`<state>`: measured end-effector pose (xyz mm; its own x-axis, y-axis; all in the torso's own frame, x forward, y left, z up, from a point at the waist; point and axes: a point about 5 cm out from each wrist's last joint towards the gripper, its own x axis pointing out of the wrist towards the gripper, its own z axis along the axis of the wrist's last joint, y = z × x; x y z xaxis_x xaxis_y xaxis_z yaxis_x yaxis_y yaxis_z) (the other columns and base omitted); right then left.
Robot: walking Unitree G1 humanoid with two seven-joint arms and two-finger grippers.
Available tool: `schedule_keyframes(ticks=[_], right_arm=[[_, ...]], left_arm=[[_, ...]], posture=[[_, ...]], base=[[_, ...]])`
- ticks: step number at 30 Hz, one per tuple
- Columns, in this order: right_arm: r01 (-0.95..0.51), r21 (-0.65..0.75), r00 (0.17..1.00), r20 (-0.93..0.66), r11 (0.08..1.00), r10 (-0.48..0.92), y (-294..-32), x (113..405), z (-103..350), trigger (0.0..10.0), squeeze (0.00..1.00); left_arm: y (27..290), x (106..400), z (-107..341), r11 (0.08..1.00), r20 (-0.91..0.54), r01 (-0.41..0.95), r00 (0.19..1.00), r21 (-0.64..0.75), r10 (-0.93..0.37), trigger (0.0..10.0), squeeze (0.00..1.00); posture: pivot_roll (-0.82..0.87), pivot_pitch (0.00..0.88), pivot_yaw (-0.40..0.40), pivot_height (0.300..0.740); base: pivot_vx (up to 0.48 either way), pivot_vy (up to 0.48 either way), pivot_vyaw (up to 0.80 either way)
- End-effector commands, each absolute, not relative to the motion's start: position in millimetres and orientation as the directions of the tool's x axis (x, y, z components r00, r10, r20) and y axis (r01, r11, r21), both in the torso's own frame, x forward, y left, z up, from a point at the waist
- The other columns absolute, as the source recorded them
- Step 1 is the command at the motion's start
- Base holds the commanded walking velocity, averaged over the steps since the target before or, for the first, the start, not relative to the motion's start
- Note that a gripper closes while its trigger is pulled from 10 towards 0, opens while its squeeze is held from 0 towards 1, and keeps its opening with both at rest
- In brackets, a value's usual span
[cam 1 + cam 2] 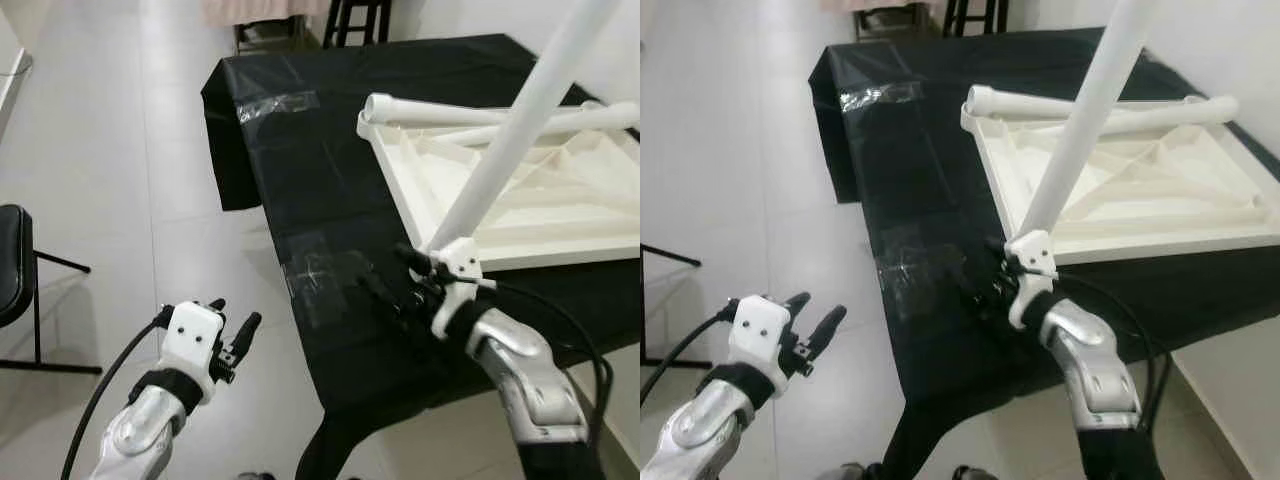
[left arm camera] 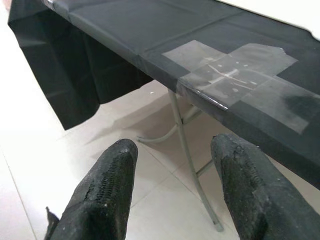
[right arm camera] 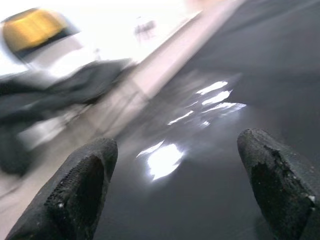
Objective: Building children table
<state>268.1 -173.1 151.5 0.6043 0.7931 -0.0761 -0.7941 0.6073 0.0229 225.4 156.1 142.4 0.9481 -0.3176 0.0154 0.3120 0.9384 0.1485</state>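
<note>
From the head camera, a table draped in black plastic cloth [image 1: 330, 150] stands ahead. On its far right side lies a white plastic children's tabletop [image 1: 560, 215], turned underside up with ribs showing. One round white leg [image 1: 470, 112] lies along its far edge; another white tube leg [image 1: 515, 125] rises steeply from the near corner. The right gripper [image 1: 385, 285] sits low over the cloth beside clear tape patches [image 1: 315, 280]. The left gripper [image 1: 232, 335] hovers over pale floor tiles [image 1: 120, 180], off the table's edge.

The left wrist view shows its black fingers [image 2: 105, 192] spread apart, holding nothing.

The right wrist view, blurred, shows fingers [image 3: 75, 192] spread wide above the shiny cloth.
</note>
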Motion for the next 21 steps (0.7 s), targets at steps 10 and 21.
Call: schedule_keyframes(ticks=[10,21], right_arm=[[-0.873,0.044,0.474,-0.161,0.486,0.866,-198.5,253.8,157.6,10.0,0.00],[-0.836,-0.031,0.540,-0.226,0.548,0.811,-209.2,261.7,162.6,10.0,0.00]], left_arm=[[154.8,218.3,141.0,0.929,0.002,0.356,0.934,0.103,-0.358,10.0,0.00],[151.0,217.2,139.9,0.926,-0.003,0.366,0.930,0.089,-0.367,10.0,0.00]], posture=[[0.07,0.215,-0.070,0.740],[0.07,0.228,-0.070,0.740]], base=[[0.000,-0.181,0.00],[0.000,-0.043,0.00]])
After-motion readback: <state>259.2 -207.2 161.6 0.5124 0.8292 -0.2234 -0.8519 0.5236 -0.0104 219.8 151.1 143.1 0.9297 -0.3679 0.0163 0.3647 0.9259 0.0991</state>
